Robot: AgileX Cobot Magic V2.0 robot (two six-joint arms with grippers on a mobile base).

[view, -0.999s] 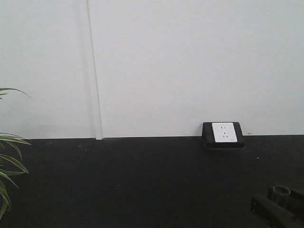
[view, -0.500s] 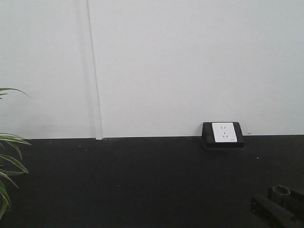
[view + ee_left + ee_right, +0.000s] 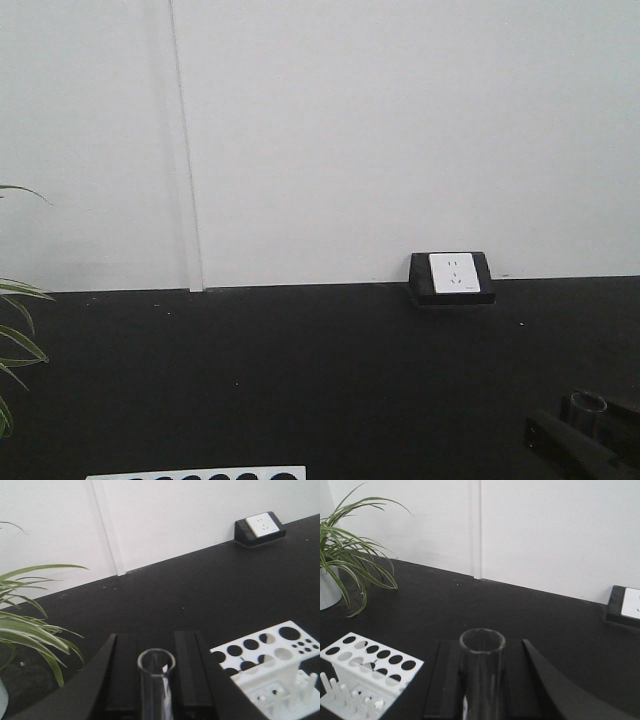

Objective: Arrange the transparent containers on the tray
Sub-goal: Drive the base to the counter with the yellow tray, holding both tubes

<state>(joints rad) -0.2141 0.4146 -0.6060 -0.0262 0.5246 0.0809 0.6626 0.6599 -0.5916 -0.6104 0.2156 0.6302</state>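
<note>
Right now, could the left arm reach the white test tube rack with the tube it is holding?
Probably yes. The left jaws are shut on an upright glass tube, and the white test tube rack stands close on its right on the black table, holes apparently empty, nothing between them.

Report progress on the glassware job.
Done: nothing visible; no tray appears in any view, and the white rack looks empty. In hand: the left gripper clamps a clear tube, the right gripper a wider clear tube. Left: placing both.
</note>
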